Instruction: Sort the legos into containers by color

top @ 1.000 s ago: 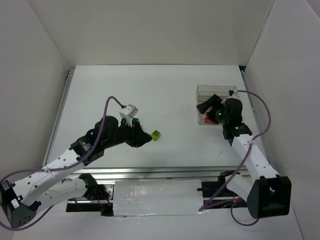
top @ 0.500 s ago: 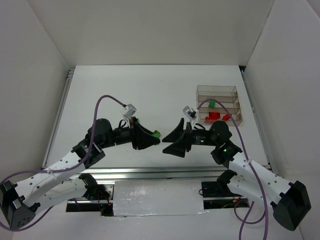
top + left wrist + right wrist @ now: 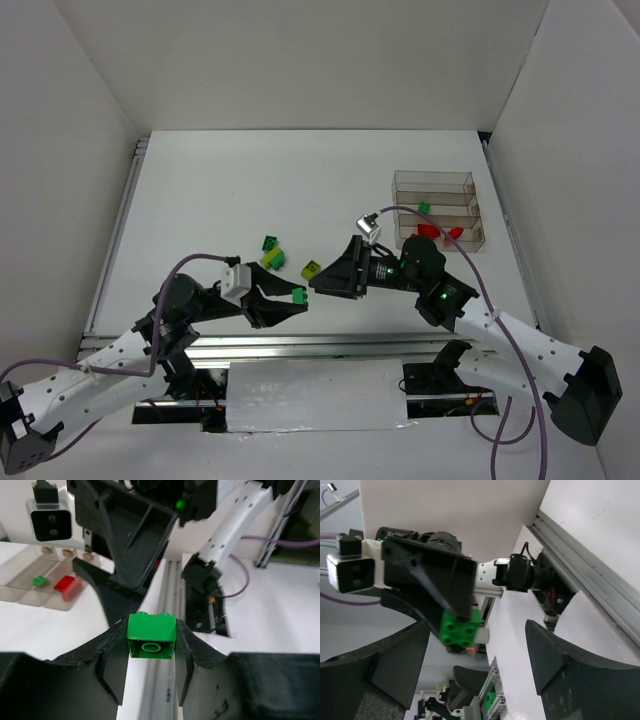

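Note:
My left gripper (image 3: 295,297) is shut on a green lego (image 3: 151,635), held above the table near its front edge. My right gripper (image 3: 322,280) stands open just right of it, its fingers (image 3: 395,665) pointing at the green lego (image 3: 460,627) with nothing between them. Four loose legos lie behind them: a dark green one (image 3: 270,243), a green one and two yellow-green ones (image 3: 273,259) (image 3: 312,268). At the right, the clear divided container (image 3: 436,183) holds a green lego (image 3: 424,207) and red legos (image 3: 428,230).
White walls close in the table on the left, back and right. A metal rail (image 3: 320,345) runs along the front edge by the arm bases. Purple cables loop off both arms.
My left arm has pulled back toward the front edge with the green lego lifted. My right gripper has swung from the container to the middle, and now faces the left one.

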